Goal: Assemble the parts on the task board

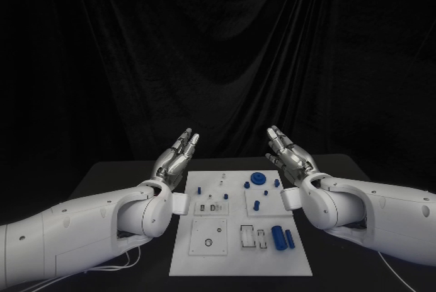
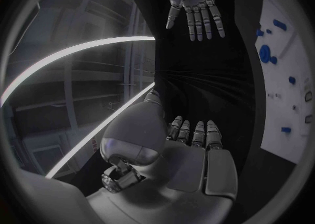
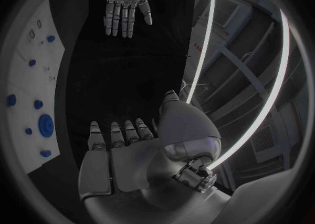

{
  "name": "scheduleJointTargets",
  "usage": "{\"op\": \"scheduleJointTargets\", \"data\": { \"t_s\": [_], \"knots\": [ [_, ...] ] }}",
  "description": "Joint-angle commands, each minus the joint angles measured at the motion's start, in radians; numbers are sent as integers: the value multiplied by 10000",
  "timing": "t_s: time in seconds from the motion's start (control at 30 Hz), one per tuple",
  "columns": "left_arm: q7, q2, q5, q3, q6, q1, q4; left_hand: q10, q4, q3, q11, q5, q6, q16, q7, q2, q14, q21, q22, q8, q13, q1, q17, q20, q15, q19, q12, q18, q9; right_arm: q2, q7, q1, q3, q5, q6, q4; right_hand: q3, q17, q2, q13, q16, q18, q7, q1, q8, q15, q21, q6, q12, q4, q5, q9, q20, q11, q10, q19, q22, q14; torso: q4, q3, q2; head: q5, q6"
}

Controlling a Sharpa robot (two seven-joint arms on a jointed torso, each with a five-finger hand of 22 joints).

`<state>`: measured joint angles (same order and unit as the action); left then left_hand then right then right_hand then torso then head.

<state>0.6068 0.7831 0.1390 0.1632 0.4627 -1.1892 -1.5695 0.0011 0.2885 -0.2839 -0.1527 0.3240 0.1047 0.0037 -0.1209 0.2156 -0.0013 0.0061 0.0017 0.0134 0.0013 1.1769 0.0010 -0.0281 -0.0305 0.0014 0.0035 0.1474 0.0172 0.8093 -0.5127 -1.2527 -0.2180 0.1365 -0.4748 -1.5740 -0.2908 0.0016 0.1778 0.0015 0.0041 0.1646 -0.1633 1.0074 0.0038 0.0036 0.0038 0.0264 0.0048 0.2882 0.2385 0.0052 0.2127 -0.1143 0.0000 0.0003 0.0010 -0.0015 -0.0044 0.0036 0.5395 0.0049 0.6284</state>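
Both hands raised above the board [image 1: 238,267], empty, fingers straight: left hand [image 1: 176,154], right hand [image 1: 289,152]. Blue parts [image 1: 281,236] lie on the board mid-table; small ones hard to make out, arms cover its side edges.

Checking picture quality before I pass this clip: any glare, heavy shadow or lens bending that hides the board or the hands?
Head view: dark backdrop, but the white board, left hand and right hand are evenly lit and sharp. Left wrist view: fisheye curves the board's edge; bright light strips arc across the background. Right wrist view: same bending and bright strips; the blue parts remain readable.
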Motion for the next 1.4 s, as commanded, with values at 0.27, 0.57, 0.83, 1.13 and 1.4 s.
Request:
{"op": "scheduleJointTargets", "data": {
  "t_s": [0.27, 0.57, 0.83, 1.13, 1.4],
  "knots": [
    [1484, 6, 1356, 461, -3050, -485, -42, -11, 28, 14, 80, 34, 262, -37, 82, 76, 13, -61, -17, 68, -13, 276, -10, 340, -1020, -14, -35, 314, 30, 64, 305, -334, -292, 911, 1895, -40, -60, -16, 1, -15, -41, 135, 306, 152, 57, 224, -38, 72, -48, 17, 12, 32, 154, 20, 0, -3, -10, 15, -1, 0, 0, -2, -1],
    [1932, 151, -207, 492, -3777, -490, 664, -11, 34, 23, 248, 32, 309, -37, 195, 121, 13, -61, -17, 67, -13, 416, -10, 909, -382, -14, -35, 316, 32, 314, 376, -340, -293, 170, 2687, 243, -52, -16, -24, -15, -41, 137, 455, 327, 81, 438, -38, 160, -48, 4, 26, 49, 258, 142, 0, -3, -10, 15, -34, 13, 61, 114, 627],
    [2131, 241, -1143, 492, -3596, -490, 867, 11, 23, 78, 821, 28, 739, -37, 603, 94, 13, -56, -12, 132, -4, 774, -10, 1404, 70, -9, -27, 330, 82, 557, 414, -358, -293, -463, 3063, 307, 150, -16, -94, -15, -41, 171, 472, 1287, 103, 1008, 22, 273, -48, -166, 641, 68, 439, 758, 0, 62, 41, 15, -2, 11, 197, 198, 853],
    [2157, 458, -2318, 493, -3427, -490, 994, 1255, 26, 335, 1624, 32, 1994, 216, 1267, 130, 407, 314, 208, 487, 366, 2369, 136, 2198, 1060, 437, 228, 337, 211, 917, 648, -514, -293, -1267, 3359, 314, 250, 248, -274, 85, 538, -112, 1031, 2853, 250, 2058, 1345, 936, 239, -813, 1279, 166, 831, 1754, 93, 2591, 696, 957, 91, 2, 381, 247, 1049],
    [2205, 609, -3025, 493, -3167, -491, 1006, 2322, 41, 73, 2154, 33, 2920, 454, 1545, 267, 968, 610, 314, 604, 717, 2301, 231, 2497, 1282, 826, 337, 354, 281, 1200, 860, -943, -294, -2804, 2701, 315, 250, 551, -197, 245, 1287, -258, 1745, 3782, 361, 2242, 2227, 1733, 1235, -1494, 1417, 250, 783, 2307, 546, 6112, 836, 3914, 194, -7, 578, 204, 1254]
  ]
}}
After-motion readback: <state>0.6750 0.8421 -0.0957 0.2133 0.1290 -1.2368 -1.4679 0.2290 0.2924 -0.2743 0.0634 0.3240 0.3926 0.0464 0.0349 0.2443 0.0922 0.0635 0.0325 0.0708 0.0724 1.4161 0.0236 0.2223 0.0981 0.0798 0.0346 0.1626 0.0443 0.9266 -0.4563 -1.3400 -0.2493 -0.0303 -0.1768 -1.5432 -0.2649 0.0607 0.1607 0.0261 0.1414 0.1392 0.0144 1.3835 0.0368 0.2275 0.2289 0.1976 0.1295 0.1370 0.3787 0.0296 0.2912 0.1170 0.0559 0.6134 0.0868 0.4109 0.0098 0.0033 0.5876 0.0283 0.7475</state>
